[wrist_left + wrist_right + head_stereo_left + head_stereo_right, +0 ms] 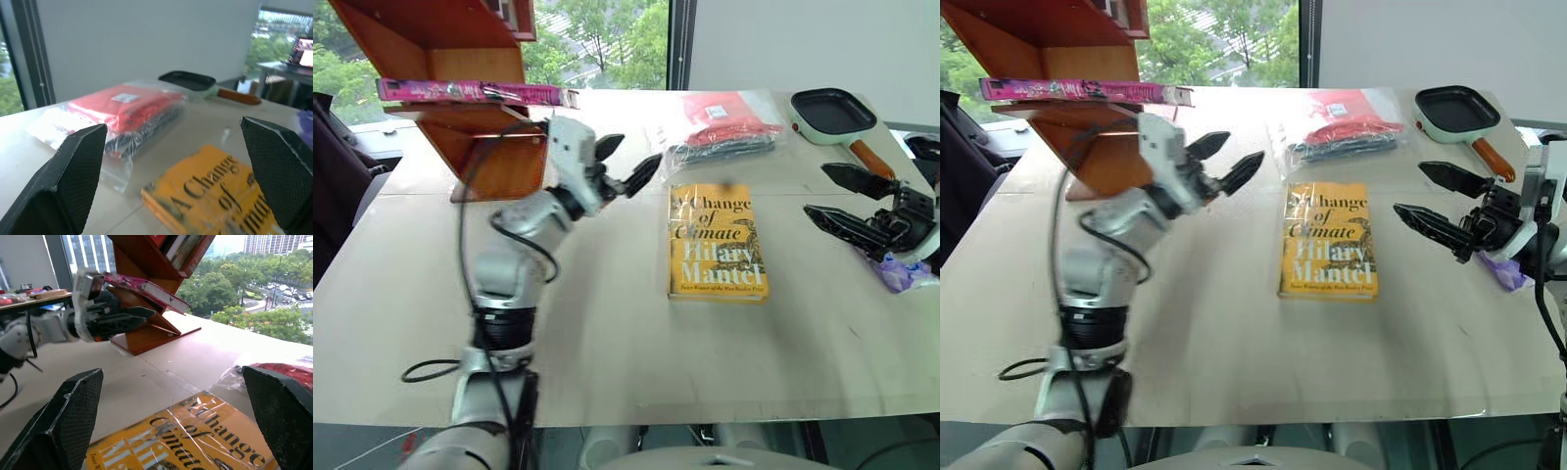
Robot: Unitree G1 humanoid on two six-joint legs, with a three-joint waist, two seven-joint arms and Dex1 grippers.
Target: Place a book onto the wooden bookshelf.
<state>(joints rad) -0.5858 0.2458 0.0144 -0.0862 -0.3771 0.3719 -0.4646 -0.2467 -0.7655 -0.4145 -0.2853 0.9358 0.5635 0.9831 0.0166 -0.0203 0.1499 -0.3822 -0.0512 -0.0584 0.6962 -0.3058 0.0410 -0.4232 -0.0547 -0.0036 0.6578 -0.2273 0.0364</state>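
Two head views look forward and down over a table (607, 333), side by side. The left wrist view sits low and close, facing a yellow book (215, 196). The right wrist view faces the wooden bookshelf (151, 328); both wrist views share that yellow book.

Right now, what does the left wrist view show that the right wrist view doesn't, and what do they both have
The left wrist view alone shows the black frying pan with its orange handle, plus the whole red packet in clear plastic. The right wrist view alone shows the wooden bookshelf, the pink book lying on one of its boards, and the open left gripper beside it. Both show the yellow book lying flat on the table, and each frames it between its own gripper's spread black fingers.
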